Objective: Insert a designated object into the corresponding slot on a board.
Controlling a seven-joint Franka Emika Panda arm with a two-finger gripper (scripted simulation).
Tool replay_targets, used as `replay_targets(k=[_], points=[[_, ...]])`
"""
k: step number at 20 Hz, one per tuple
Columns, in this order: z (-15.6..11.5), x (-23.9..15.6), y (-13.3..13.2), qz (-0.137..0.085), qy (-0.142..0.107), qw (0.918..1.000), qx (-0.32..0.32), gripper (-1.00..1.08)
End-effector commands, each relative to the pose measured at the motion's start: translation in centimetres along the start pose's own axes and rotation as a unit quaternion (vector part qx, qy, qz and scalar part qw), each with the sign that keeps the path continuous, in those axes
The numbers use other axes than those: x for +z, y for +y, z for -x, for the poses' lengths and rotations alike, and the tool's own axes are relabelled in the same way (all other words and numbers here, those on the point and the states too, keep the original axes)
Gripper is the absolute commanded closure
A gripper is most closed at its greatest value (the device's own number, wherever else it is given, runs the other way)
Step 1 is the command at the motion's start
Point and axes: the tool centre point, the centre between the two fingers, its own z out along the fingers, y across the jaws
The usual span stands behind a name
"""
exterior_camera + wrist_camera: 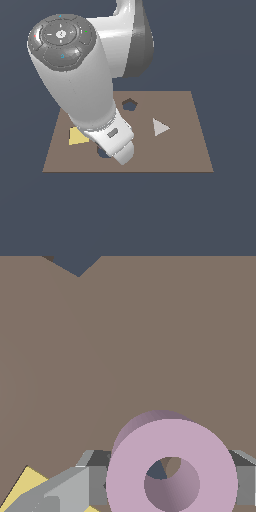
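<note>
In the wrist view the pink-lilac ring (125, 471) sits between my gripper's grey fingers (75, 488), which close on it from both sides. My gripper (170, 481) holds it just above the brown board (125, 356). Through the ring's hole a bit of dark navy slot (156, 471) and a brown dot show. In the exterior view my gripper (120, 150) is low over the board (175, 150) at its front left. It hides the ring and covers most of the dark slot (102, 152).
A dark pentagon recess (129, 104) lies at the board's back middle, and its corner shows in the wrist view (75, 263). A yellow shape (77, 136) lies just left of my gripper. A pale triangle (160, 127) lies to the right.
</note>
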Motion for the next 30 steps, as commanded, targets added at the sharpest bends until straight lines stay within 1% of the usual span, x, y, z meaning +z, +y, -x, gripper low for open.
replay_targets(k=[1,9,15,20,21,30], points=[[0.5,0.0,0.6,0.0,0.0,0.9998,-0.021,1.08],[1.3,-0.1,1.7,0.0,0.0,0.9984,-0.057,1.08],[1.3,0.0,1.8,0.0,0.0,0.9982,-0.059,1.08],[1.3,0.9,1.8,0.002,0.0,0.9981,-0.061,1.08],[1.3,0.9,1.8,0.002,0.0,0.9981,-0.061,-0.92],[1.3,0.9,1.8,0.002,0.0,0.9981,-0.061,-0.92]])
